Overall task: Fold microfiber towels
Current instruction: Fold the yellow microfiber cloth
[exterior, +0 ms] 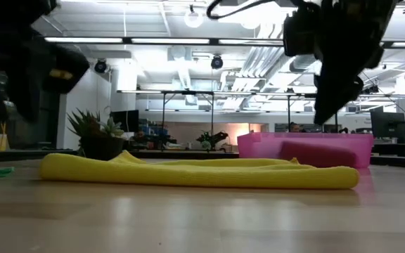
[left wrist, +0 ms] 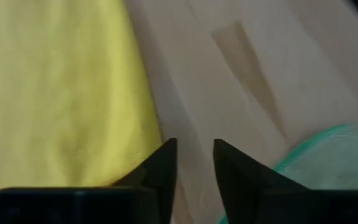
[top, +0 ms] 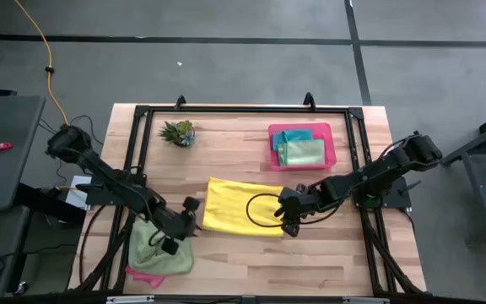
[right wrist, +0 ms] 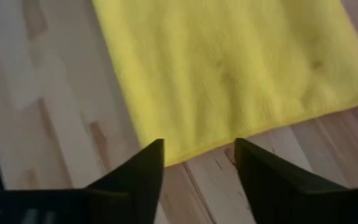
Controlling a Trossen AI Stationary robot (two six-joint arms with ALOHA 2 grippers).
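The yellow towel (top: 241, 208) lay flat at the middle of the counter (top: 336, 253). The left gripper (top: 189, 216) and right gripper (top: 288, 221) flanked it, both with fingers apart, empty.

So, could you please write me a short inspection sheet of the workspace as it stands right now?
Surface: wooden table, with a black frame.
Job's things: yellow towel flat mid-table; light green towel over pink towel at the front left; teal and green towels in the pink tray.
Clutter: small plant.
Grippers: left gripper open, empty, beside the yellow towel's edge; right gripper open, empty, over its opposite edge.
Cables: black loop above the yellow towel; yellow cord on the floor.
Surroundings: grey floor, a lit room behind.
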